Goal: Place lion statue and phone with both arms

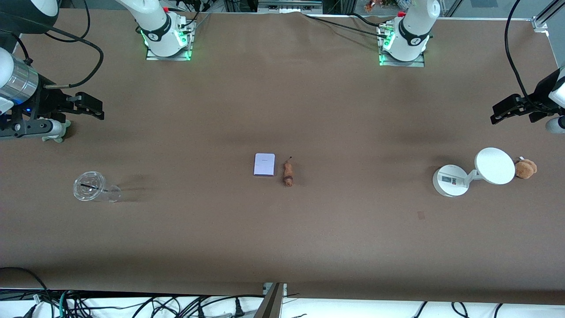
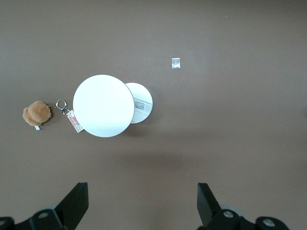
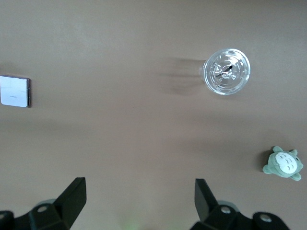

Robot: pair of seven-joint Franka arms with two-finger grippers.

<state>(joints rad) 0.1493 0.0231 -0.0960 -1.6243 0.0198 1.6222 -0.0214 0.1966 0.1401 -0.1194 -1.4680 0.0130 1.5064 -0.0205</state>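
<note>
Both things lie side by side mid-desk, phone (image 1: pixel 264 164) toward the right arm, lion statue (image 1: pixel 288 172) beside it, so I judge pickup not begun: left end effector (image 1: pixel 507 108) and right end effector (image 1: pixel 89 106) hang spread at the desk ends and must descend.

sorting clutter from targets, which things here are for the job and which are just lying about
For the job:
phone, mid-table
lion statue, beside it
left gripper and right gripper, both open, waiting at the table's ends

Lying about:
clear cup
white disc device
brown plush
green plush
</note>
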